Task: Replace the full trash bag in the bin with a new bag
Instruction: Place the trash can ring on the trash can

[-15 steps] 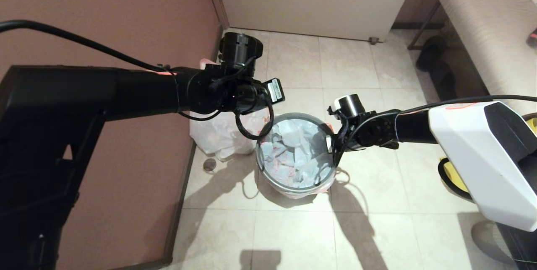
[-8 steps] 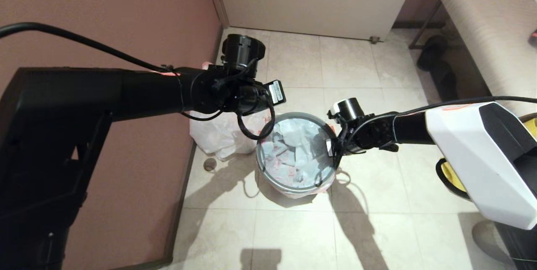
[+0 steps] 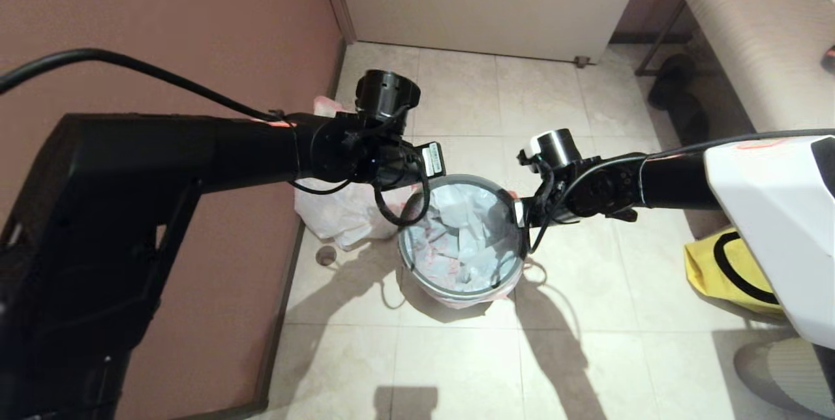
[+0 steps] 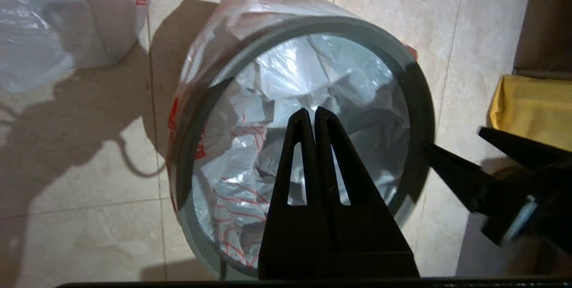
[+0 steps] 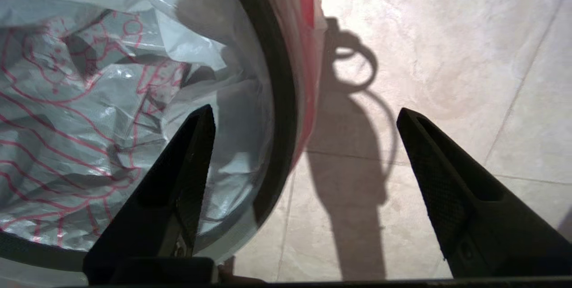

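The floor (image 3: 574, 355) is pale tile, with a brown wall (image 3: 163, 15) on the left. On it stands the bin (image 3: 462, 289), the new bag (image 3: 460, 244) lining it and folded out under the grey ring rim (image 4: 418, 100). The full trash bag (image 3: 339, 211) sits on the tiles at the bin's nine o'clock, against the wall. A yellow bag (image 3: 711, 263) lies at three o'clock. The left gripper (image 4: 314, 111) hangs above the bin's mouth, fingers pressed together on nothing. The right gripper (image 5: 304, 118) straddles the rim at three o'clock, spread wide and holding nothing.
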